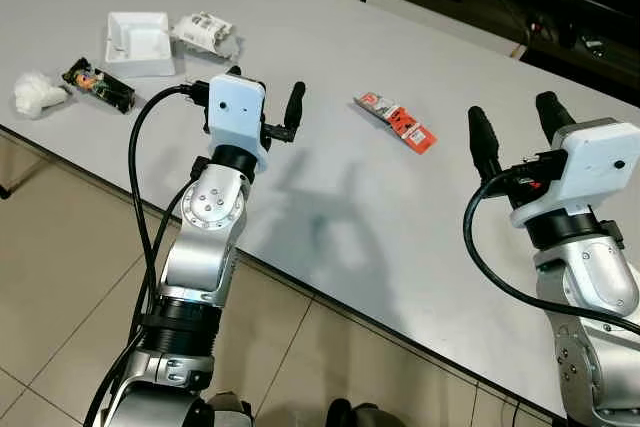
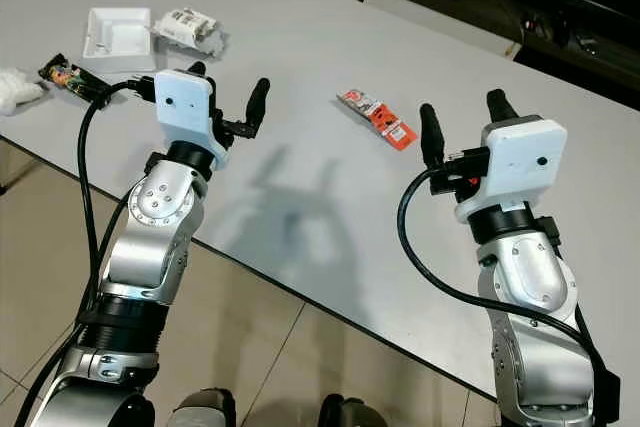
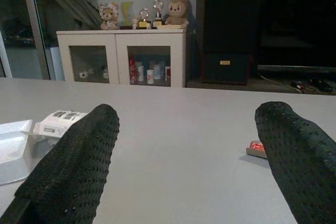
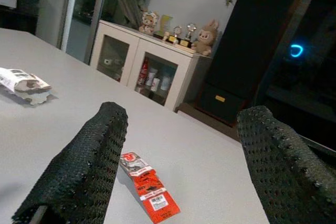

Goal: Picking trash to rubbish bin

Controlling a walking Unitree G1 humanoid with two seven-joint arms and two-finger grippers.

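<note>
Both arms are raised over the grey bench (image 1: 330, 227), fingers spread wide and holding nothing. A red wrapper (image 1: 395, 120) lies flat between the left gripper (image 1: 262, 99) and the right gripper (image 1: 516, 127), a little ahead of both. Beyond the left gripper lie a white tray (image 1: 139, 43), a crumpled packet (image 1: 203, 31), a dark wrapper (image 1: 98, 85) and a tissue wad (image 1: 38, 93).

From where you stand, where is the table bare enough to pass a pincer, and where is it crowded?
Bare: the table between left pincer and right pincer, short of the red wrapper. Crowded: the far-left corner, with white tray, crumpled packet, dark wrapper and tissue wad.
</note>
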